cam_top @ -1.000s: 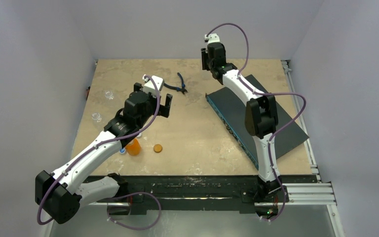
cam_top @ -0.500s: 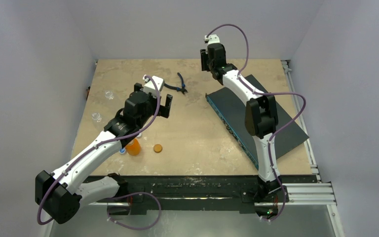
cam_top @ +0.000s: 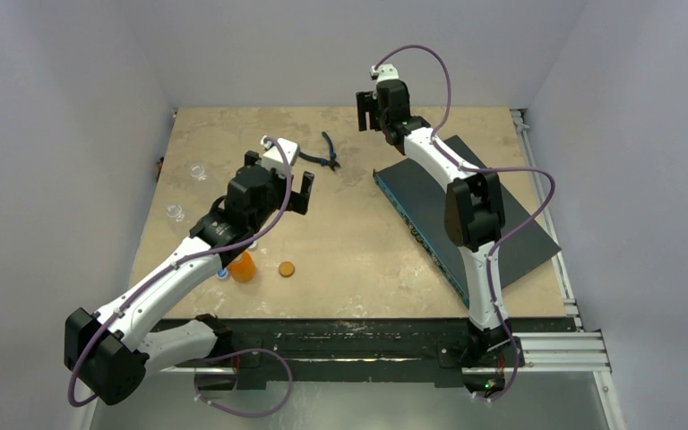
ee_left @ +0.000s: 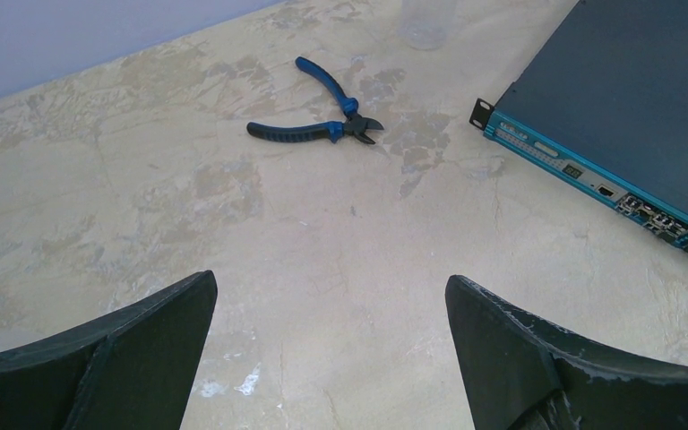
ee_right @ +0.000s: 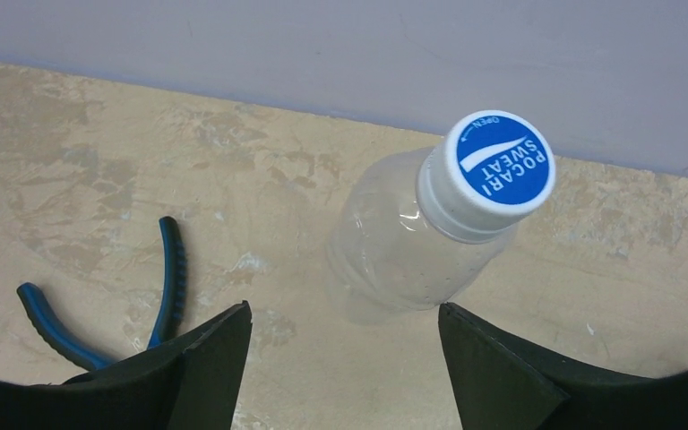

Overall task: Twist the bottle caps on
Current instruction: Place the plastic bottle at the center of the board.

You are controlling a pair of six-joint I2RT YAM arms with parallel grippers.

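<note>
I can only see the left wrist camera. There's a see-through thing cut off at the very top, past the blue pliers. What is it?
Observer: It's a clear plastic bottle standing upright. The right wrist view shows a white screw cap with a blue top on its neck.
Operator: Is the other hand holding it?
Observer: No, the right gripper is open, with its fingers apart and off the bottle.
Operator: Any more bottles?
Observer: Yes. The top view shows a small squat orange bottle near the front edge of the beige table. A flat orange-brown round cap lies beside it, not touching.
</note>
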